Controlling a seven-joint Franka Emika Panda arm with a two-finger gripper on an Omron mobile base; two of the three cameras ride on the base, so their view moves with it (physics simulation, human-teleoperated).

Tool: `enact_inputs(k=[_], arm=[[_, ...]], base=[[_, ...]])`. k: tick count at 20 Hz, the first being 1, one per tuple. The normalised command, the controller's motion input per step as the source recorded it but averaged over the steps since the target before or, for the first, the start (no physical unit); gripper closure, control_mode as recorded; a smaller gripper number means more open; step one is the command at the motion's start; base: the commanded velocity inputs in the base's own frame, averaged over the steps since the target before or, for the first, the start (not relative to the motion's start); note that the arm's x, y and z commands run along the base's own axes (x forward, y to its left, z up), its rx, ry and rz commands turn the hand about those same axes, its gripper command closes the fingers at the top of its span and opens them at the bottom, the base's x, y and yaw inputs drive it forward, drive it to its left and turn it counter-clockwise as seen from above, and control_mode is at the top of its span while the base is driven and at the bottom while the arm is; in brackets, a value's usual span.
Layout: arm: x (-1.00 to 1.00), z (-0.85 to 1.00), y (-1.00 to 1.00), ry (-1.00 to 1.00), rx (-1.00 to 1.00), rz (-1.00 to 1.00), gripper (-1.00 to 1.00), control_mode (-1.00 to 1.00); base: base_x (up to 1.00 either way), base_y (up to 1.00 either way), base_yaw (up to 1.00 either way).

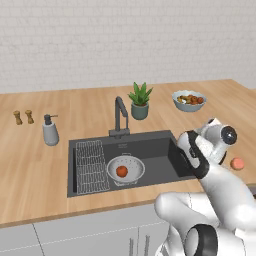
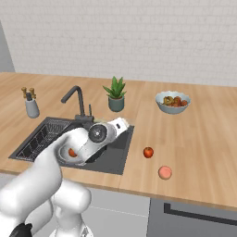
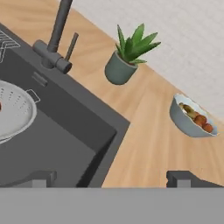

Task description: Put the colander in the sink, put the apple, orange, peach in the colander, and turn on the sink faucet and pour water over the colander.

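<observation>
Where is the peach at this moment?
The peach lies on the wooden counter right of the sink, just beyond the apple and nearer the front edge.

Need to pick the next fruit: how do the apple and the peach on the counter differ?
The apple is bright red; the peach is pale pink-salmon. The apple lies closer to the sink, the peach farther out toward the counter's front edge. The peach looks slightly larger, though it is also nearer the camera. Both are small round fruits resting loose on the wooden counter, neither yet in the colander.
</observation>
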Motion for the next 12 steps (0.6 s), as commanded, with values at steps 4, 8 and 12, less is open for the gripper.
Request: enact_inputs(k=[4, 8, 12], arm=[[0.00, 0.33, -0.91, 0.56, -0.23, -0.36, -1.00, -1.00], [0.00, 0.09, -0.83, 0.51, -0.12, -0.32, -1.00, -1.00], [0.00, -0.08, -0.62, 0.09, 0.13, -0.18, -1.00, -1.00]], base=[[0.00, 0.00, 0.00], [0.00, 0.00, 0.00], [0.00, 0.00, 0.00]])
